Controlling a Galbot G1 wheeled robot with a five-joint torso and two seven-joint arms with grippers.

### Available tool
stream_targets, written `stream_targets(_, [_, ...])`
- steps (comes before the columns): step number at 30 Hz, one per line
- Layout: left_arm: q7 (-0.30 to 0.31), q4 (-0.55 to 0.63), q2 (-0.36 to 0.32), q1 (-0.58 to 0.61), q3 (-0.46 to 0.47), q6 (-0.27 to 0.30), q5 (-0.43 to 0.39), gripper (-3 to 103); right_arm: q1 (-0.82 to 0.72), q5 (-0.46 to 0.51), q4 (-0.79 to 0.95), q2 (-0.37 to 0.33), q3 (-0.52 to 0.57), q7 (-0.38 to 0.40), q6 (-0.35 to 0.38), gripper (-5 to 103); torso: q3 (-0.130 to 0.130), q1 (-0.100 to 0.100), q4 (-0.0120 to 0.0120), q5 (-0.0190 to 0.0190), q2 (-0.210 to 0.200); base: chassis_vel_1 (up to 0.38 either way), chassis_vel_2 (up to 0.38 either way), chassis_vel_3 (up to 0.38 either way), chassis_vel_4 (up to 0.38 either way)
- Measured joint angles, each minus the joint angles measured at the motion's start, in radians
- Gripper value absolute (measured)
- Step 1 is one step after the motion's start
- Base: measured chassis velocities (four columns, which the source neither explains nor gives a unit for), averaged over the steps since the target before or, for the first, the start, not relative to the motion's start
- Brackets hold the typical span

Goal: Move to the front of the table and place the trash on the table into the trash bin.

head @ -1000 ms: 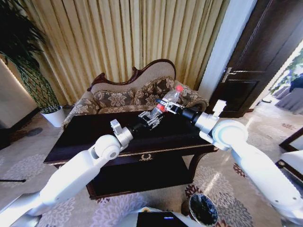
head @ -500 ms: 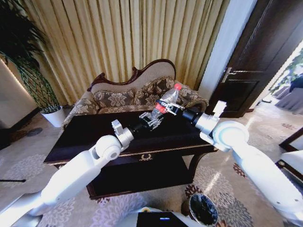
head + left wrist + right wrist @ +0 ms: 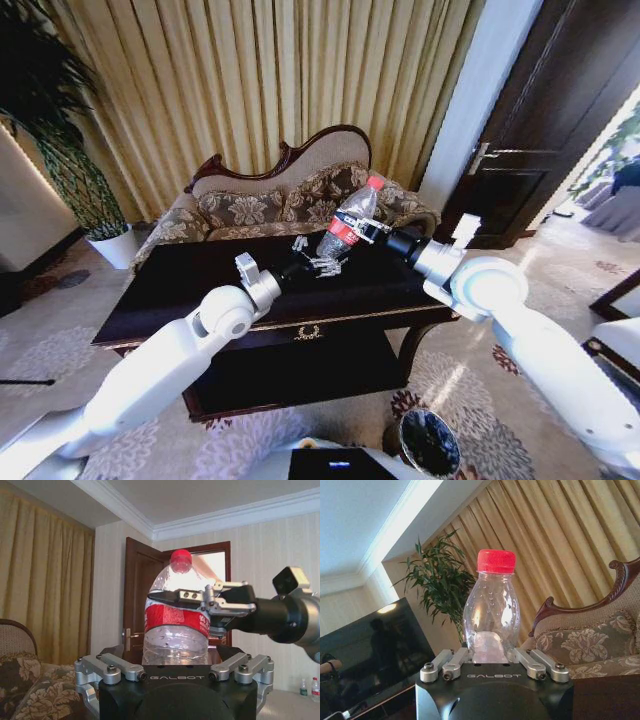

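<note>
While the right tool (image 3: 352,226) grips the bottle (image 3: 345,225), the left tool (image 3: 318,262) gapes below

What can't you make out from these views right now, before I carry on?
- Small scraps on the table: head view, both arms cover part of the dark glossy top.
- Base of the bottle: right wrist view, hidden behind the right claw gripping it.
- Whether the open left claw touches the bottle: head view, too small.
- Trash bin: head view, cut by the bottom edge, inside too dark.
</note>
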State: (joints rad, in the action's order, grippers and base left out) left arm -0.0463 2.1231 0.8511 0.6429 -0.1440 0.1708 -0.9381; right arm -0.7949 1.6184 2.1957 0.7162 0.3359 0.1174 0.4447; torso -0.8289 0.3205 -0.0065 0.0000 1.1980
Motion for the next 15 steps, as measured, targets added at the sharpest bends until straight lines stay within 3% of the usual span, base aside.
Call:
stream_targets(13, [0.012,0.06,-0.057,0.148,0.138,0.004,0.0,100,-0.041,-0.04,-0.058,0.004,0.065,0.001,-0.026,25,0.0,0.0,0.0001,0.0,0.0,0.0,0.0,0.0,0.0])
stream_targets(15, [0.045,0.065,-0.073,0.198,0.246,0.001,0.01,100,-0.042,-0.051,-0.086,0.007,0.099,0.001,-0.046,25,0.0,0.0,0.0002,-0.0001,0.0,0.0,0.0,0.0,0.0])
